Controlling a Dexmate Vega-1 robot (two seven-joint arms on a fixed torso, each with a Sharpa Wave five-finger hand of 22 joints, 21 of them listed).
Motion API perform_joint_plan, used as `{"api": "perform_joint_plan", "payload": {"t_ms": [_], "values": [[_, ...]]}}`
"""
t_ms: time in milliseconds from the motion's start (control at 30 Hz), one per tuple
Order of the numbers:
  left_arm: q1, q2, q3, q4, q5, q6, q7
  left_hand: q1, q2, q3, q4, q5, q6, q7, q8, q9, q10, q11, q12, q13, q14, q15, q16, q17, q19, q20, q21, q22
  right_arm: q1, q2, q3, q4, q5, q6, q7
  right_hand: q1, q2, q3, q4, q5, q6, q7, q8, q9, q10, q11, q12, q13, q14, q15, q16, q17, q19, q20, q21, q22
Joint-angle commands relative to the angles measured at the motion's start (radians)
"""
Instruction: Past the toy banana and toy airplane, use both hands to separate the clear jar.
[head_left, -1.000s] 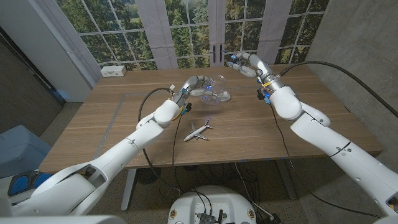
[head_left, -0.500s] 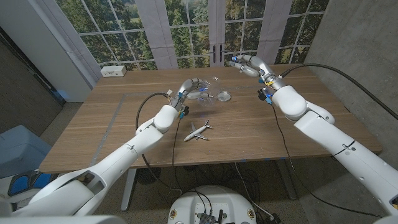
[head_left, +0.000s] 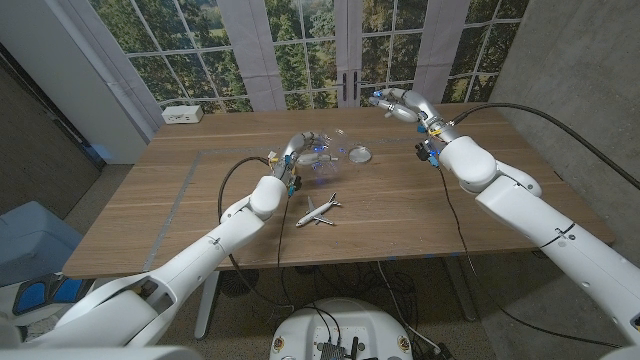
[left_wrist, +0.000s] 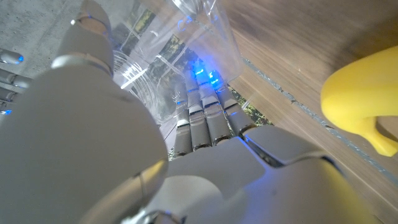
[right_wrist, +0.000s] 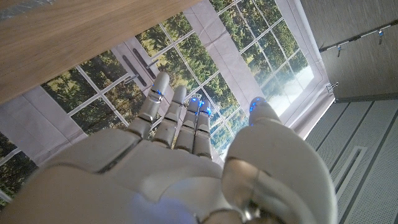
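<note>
1. Wood forms the table (head_left: 200, 210), long planks running from 9 to 3 o'clock; a grey wall stands at 3 o'clock, and paned windows with green trees span the far side at 12 o'clock.
2. One toy airplane (head_left: 318, 210) lies nearest, white, close to the table's middle, apart from both hands.
3. One left hand (head_left: 300, 152) is raised just past the airplane toward 11 o'clock, fingers wrapped around the one clear jar (head_left: 322, 152), held tilted above the wood; the left wrist view shows the fingers (left_wrist: 202, 121) pressed against the jar's (left_wrist: 180, 56) clear wall.
4. One toy banana (left_wrist: 357, 102), yellow, lies on the wood beside that hand in the left wrist view.
5. One round lid (head_left: 360, 155) lies flat on the table just beside the jar toward 3 o'clock.
6. One right hand (head_left: 400, 103) hangs in the air farther off at 1 o'clock, fingers (right_wrist: 177, 121) straight and apart from the thumb, holding nothing.
7. One white box (head_left: 182, 114) sits at the far edge toward 10 o'clock.
</note>
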Motion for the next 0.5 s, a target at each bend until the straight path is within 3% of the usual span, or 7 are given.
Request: {"api": "perform_joint_plan", "payload": {"t_ms": [33, 167, 233, 267, 500], "values": [[-0.031, -0.034, 0.023, 0.101, 0.000, -0.014, 0.015, 0.197, 0.260, 0.002, 0.007, -0.010, 0.408, -0.282, -0.012, 0.000, 0.381, -0.317, -0.007, 0.035, 0.014, -0.233, -0.001, -0.005, 0.005, -0.003, -0.006, 0.002, 0.018, -0.013, -0.013, 0.014, 0.030, 0.006, 0.016, -0.008, 0.006, 0.001, -0.007, 0.004, -0.002, -0.001, -0.006, 0.001, -0.004, 0.003, 0.004, -0.002, -0.008, -0.012, 0.002, 0.002, -0.004, 0.005, -0.008, 0.002], [-0.041, -0.036, 0.032, 0.115, -0.008, -0.002, -0.003, 0.202, 0.282, 0.006, 0.007, -0.023, 0.388, -0.278, -0.032, -0.005, 0.348, -0.319, -0.021, 0.021, 0.013, -0.233, -0.006, -0.016, 0.003, 0.001, -0.009, 0.002, 0.023, -0.017, -0.018, 0.013, 0.028, 0.005, 0.017, -0.013, 0.006, 0.001, -0.008, 0.006, -0.005, -0.001, -0.009, 0.001, -0.006, 0.004, 0.005, -0.003, -0.011, -0.012, 0.002, 0.002, -0.006, 0.006, -0.011, 0.002], [-0.044, -0.034, 0.035, 0.113, -0.011, 0.008, -0.010, 0.204, 0.309, 0.015, 0.008, -0.037, 0.366, -0.277, -0.054, -0.009, 0.313, -0.320, -0.038, 0.003, 0.003, -0.233, -0.012, -0.029, 0.002, 0.005, -0.012, 0.003, 0.025, -0.017, -0.020, 0.012, 0.027, 0.003, 0.015, -0.015, 0.007, 0.001, -0.009, 0.007, -0.005, -0.002, -0.010, 0.000, -0.007, 0.003, 0.005, -0.004, -0.012, -0.012, 0.002, 0.002, -0.006, 0.006, -0.013, 0.002], [-0.047, -0.033, 0.037, 0.113, -0.012, 0.014, -0.016, 0.200, 0.320, 0.018, 0.008, -0.049, 0.329, -0.272, -0.079, -0.013, 0.293, -0.323, -0.046, -0.013, -0.004, -0.232, -0.014, -0.036, 0.000, 0.007, -0.016, 0.002, 0.026, -0.019, -0.023, 0.008, 0.018, -0.005, 0.009, -0.017, 0.009, 0.002, -0.009, 0.007, -0.006, -0.003, -0.012, 0.000, -0.008, 0.000, 0.005, -0.005, -0.014, -0.015, 0.002, 0.002, -0.007, 0.006, -0.014, 0.002], [-0.063, -0.013, 0.059, 0.100, 0.003, 0.049, -0.048, 0.180, 0.323, 0.018, 0.005, -0.077, 0.244, -0.298, -0.155, -0.020, 0.175, -0.327, -0.068, -0.070, -0.076, -0.229, -0.031, -0.067, -0.022, 0.015, -0.032, 0.003, 0.027, -0.022, -0.027, 0.002, 0.009, -0.006, 0.004, -0.021, 0.013, 0.003, -0.014, 0.009, -0.015, -0.010, -0.020, 0.000, -0.017, -0.009, 0.004, -0.009, -0.019, -0.019, 0.004, 0.004, -0.008, 0.003, -0.020, 0.003]]}}
